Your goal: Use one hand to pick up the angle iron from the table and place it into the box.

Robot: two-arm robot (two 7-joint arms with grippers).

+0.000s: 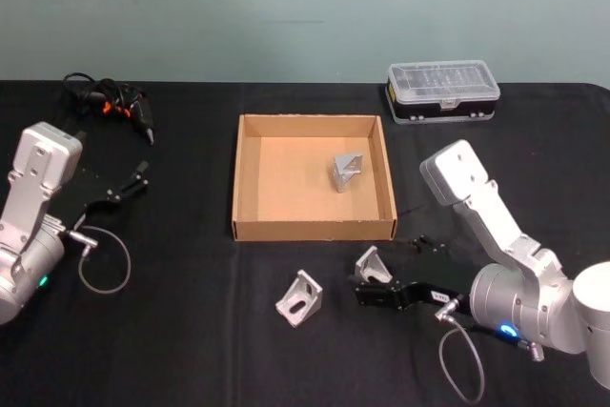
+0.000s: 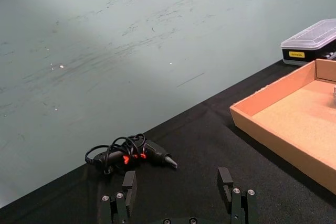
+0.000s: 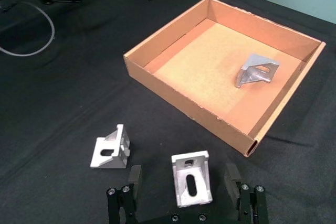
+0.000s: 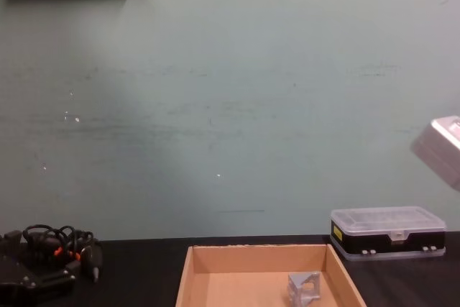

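Right wrist view: a silver slotted metal angle iron [image 3: 191, 184] is seen on the black table [image 3: 58, 103], between the wide-spread jaws of the black right gripper [image 3: 182, 176], near the tan cardboard box [image 3: 184, 98].

Matt black table [image 1: 191, 350], cloth-like, tan cardboard box [image 1: 315, 230], matt and slightly rough paper, angle irons [image 1: 299, 298] [image 1: 370, 262] [image 1: 347, 172] of silvery metal with dull satin finish, small case [image 1: 443, 107] of black plastic with clear glossy lid [image 1: 440, 76], smooth silver-grey arm shell [image 1: 477, 202], pale green painted wall [image 1: 286, 7], scuffed
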